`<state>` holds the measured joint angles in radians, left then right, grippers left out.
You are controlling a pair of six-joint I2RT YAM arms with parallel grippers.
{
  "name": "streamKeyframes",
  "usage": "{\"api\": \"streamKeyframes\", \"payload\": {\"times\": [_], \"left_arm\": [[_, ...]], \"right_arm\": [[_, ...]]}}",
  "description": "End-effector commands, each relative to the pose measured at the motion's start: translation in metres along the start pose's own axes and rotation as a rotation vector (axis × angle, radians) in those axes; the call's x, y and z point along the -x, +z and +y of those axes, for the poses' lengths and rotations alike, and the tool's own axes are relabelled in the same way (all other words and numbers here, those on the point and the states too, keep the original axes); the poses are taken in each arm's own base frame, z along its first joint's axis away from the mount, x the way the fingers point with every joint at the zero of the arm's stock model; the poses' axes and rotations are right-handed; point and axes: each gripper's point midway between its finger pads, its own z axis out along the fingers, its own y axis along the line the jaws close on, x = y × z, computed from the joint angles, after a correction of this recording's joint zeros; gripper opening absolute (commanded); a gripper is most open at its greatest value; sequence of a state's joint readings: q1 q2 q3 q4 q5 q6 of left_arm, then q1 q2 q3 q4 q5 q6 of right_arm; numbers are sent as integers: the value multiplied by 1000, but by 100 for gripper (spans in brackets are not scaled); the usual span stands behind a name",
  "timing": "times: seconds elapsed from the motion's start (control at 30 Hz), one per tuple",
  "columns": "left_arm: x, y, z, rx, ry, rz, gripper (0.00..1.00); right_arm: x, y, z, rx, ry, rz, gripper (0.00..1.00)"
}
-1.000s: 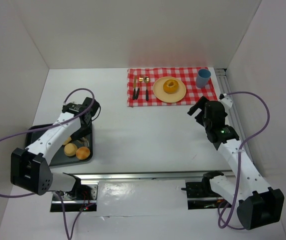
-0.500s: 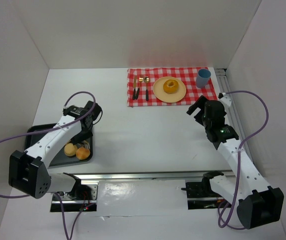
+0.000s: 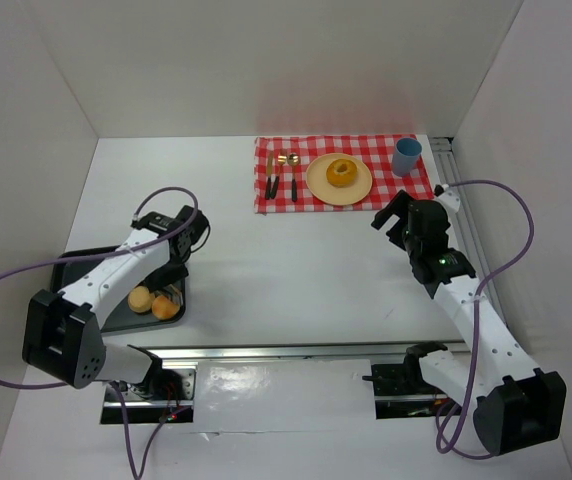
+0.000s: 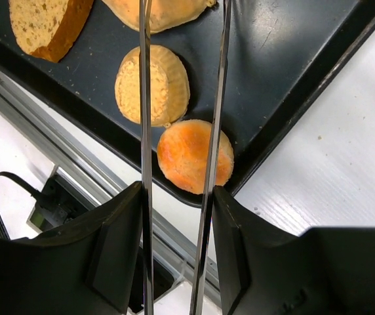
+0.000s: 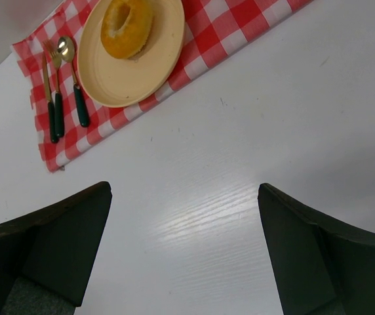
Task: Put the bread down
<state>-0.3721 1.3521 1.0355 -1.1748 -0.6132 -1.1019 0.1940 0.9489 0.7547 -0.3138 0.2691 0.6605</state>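
A dark tray (image 4: 292, 59) holds several breads: a slice (image 4: 43, 23), a pale roll (image 4: 153, 85), an orange bun (image 4: 191, 154) and a larger piece (image 4: 164, 10). My left gripper (image 4: 176, 197) is half closed on thin metal tongs (image 4: 143, 118). The tongs' two arms stand apart above the roll and the bun; their tips are out of view. In the top view the left gripper (image 3: 173, 262) hovers over the tray's right end (image 3: 76, 262). My right gripper (image 5: 184, 197) is open and empty above bare table. A ring-shaped bread (image 3: 342, 172) lies on a yellow plate (image 3: 358, 188).
A red checked cloth (image 3: 416, 185) at the back carries the plate, cutlery (image 3: 281, 175) and a blue cup (image 3: 406, 156). White walls enclose the table. A metal rail (image 3: 266, 352) runs along the near edge beside the tray.
My left gripper has shifted a little toward the near edge over the tray's right end. The right arm has barely moved.
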Motion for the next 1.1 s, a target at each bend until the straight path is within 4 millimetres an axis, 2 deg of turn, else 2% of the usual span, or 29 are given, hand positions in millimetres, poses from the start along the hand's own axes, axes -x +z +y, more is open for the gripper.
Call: {"api": "streamKeyframes", "payload": {"times": [0.0, 0.4, 0.6, 0.87, 1.07], "left_arm": [[14, -1, -2, 23, -4, -39, 56], [13, -6, -12, -11, 4, -36, 54], [13, -6, -12, -11, 4, -36, 46], [13, -6, -12, -11, 4, -36, 50], [15, -3, 0, 44, 22, -44, 53]], "right_arm": [[4, -1, 3, 20, -3, -30, 100], [-2, 1, 1, 17, -9, -10, 100], [0, 1, 2, 23, -6, -16, 100], [-2, 3, 1, 17, -9, -10, 100], [-1, 4, 3, 23, -6, -16, 100]]}}
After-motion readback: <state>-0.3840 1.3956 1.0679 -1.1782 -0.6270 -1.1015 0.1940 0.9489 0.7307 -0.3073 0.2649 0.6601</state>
